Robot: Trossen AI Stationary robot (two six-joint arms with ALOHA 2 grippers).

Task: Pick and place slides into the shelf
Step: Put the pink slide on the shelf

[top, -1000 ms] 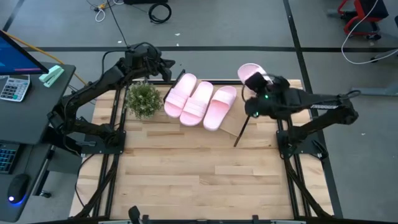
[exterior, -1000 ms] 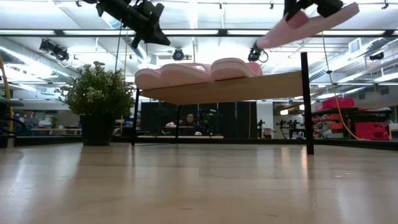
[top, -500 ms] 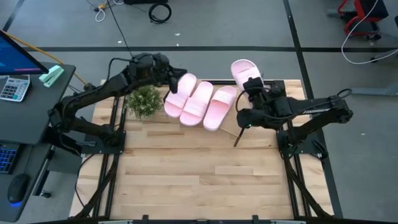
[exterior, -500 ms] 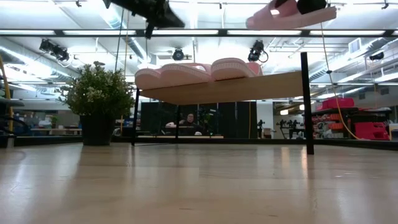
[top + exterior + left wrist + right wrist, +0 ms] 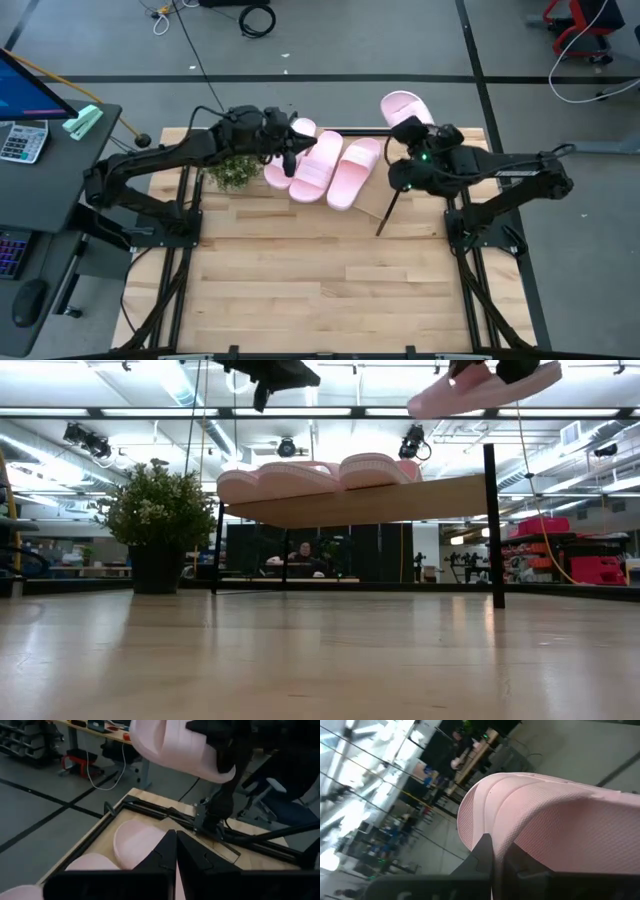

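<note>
Three light pink slides lie side by side on the slanted shelf, also seen in the low view as slides. The fourth slide is in the air over the shelf's right end, held by my right gripper. In the low view this slide hangs tilted above the board. My left gripper is shut and hovers above the leftmost slide; the low view shows the left gripper well clear of it. My right gripper is shut on the fourth slide at its near end, with the rest of the slide reaching toward the table's far edge. A finger lies against the pink foam; the gripper hides the kind of hold. The slide is lifted clear and tilted.
A potted plant stands on the table just left of the shelf, under my left arm. The shelf's black leg stands at its right end. The near half of the tabletop is bare wood. A desk with a calculator sits off to the left.
My left gripper has travelled right from above the plant's far side to above the leftmost slide on the shelf. My right gripper swung its slide a little left and levelled it, then came back right with the slide tilted again, still above the shelf's right end.
</note>
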